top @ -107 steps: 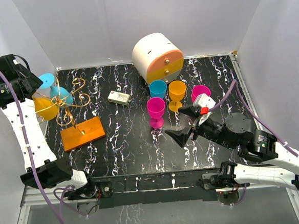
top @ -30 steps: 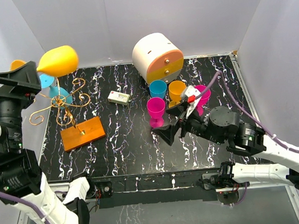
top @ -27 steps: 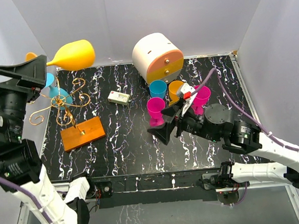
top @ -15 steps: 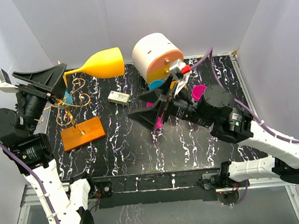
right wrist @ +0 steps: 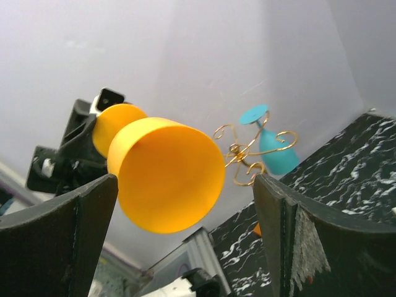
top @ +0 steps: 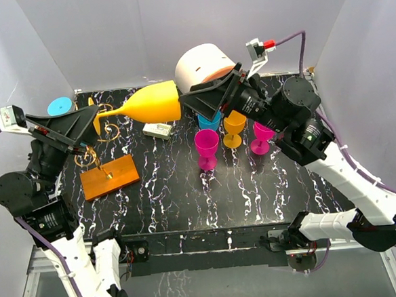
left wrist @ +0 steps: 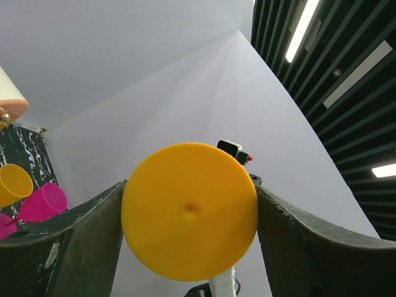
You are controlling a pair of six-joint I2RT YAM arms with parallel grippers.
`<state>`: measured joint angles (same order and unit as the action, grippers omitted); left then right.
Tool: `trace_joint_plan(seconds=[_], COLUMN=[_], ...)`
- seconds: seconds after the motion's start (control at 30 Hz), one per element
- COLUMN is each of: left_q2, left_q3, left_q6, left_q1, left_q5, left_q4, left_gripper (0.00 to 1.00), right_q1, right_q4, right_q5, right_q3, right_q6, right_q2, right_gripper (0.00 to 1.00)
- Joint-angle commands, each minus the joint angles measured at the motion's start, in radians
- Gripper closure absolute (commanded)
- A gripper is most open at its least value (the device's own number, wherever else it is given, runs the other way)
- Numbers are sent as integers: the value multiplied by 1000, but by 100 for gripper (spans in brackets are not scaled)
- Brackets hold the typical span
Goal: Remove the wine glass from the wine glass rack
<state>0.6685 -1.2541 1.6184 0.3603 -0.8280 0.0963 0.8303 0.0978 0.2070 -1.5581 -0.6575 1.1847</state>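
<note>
Wine glass (top: 153, 103), yellow-orange and opaque, lies level in the air above the rear left of the table (top: 187, 190). It is clear of the wine glass rack (top: 109, 175), and its mouth faces right.

The table is black with white marble-like veins. Plain white walls (top: 142, 30) close it in at the back and on both sides. The left wrist view looks up past them to a dark slatted ceiling (left wrist: 346, 55) with strip lights.

The rack stands at the left. It has a flat orange base, a thin post and curly golden hooks (right wrist: 247, 154), from which a teal glass (right wrist: 275, 151) hangs foot up. Further right on the table are a small white box (top: 157, 129), a blue cup (top: 209, 118), an orange glass (top: 235, 124), a magenta glass (top: 207, 146) and a second magenta glass (top: 260, 141). A round white-and-orange cabinet (top: 198, 59) sits at the back.

The held glass has a rounded bowl that tapers into a slim stem and ends in a flat round foot. The left gripper (top: 91, 123) clamps that foot, with its fingers (left wrist: 74, 241) against opposite edges of the disc. The right gripper (top: 193, 102) is spread wide just beside the bowl's mouth. In its own wrist view the bowl shows between its parted fingers (right wrist: 55, 241); whether they touch it I cannot tell.
</note>
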Motion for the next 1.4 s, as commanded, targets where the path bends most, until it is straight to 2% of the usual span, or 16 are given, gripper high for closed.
trace_joint_plan(seconds=[0.0, 0.1, 0.3, 0.47, 0.53, 0.8, 0.93, 1.07, 1.33, 1.37], left_q2=[-8, -14, -27, -32, -33, -40, -46, -45, -39, -40], left_q3=[27, 32, 39, 38, 32, -4, 1, -4, -15, -14], left_q6=[60, 60, 64, 56, 42, -81, -96, -99, -141, -142], left_q1=[-2, -2, -2, -3, -2, -3, -3, -3, -2, -1], left_q5=[-68, -74, -75, -90, -96, -115, -118, -124, -138, -138], left_q4=[43, 26, 15, -10, -31, -206, -233, -239, -299, -303], left_gripper=[44, 44, 45, 45, 45, 44, 44, 44, 40, 40], right_q1=[-29, -30, -29, -28, -28, -28, -28, -28, -28, -28], right_q4=[-218, -364, -545, -757, -810, -801, -784, -795, -824, -823], right_q5=[197, 280, 288, 345, 363, 339, 300, 302, 306, 304], right_q3=[44, 112, 250, 310, 312, 331, 369, 390, 420, 427], right_q6=[-148, -235, -407, -583, -624, -630, -642, -669, -699, -699], right_q2=[-10, -22, -52, -7, 15, 3, -19, -12, 0, -3], right_gripper=[12, 12, 12, 22, 29, 53, 71, 77, 100, 100])
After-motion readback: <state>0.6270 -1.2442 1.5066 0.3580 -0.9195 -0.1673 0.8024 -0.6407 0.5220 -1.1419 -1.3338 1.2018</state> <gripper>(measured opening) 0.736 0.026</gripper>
